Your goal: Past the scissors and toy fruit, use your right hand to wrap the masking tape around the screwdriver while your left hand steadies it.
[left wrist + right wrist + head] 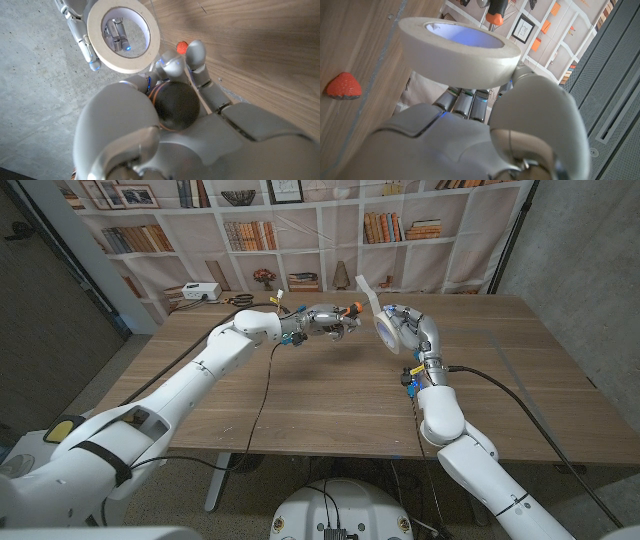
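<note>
Above the far middle of the table, my left hand (322,321) grips the screwdriver (348,311) by its black handle (175,106). The screwdriver's orange end (182,47) points toward my right hand (412,332). That hand holds the cream masking tape roll (386,326) just to the right of the screwdriver, a small gap apart. A loose strip of tape (364,288) rises from the roll. The roll (124,34) faces my left wrist camera with right-hand fingers (80,31) behind it. The roll (455,50) also sits on my right hand (470,135), with the screwdriver (496,12) beyond it.
A red toy strawberry (342,86) lies on the wooden table (330,410). Scissors (239,300) and a white box (199,290) sit at the far left edge. A bookshelf backdrop stands behind the table. Cables trail from both wrists over the tabletop.
</note>
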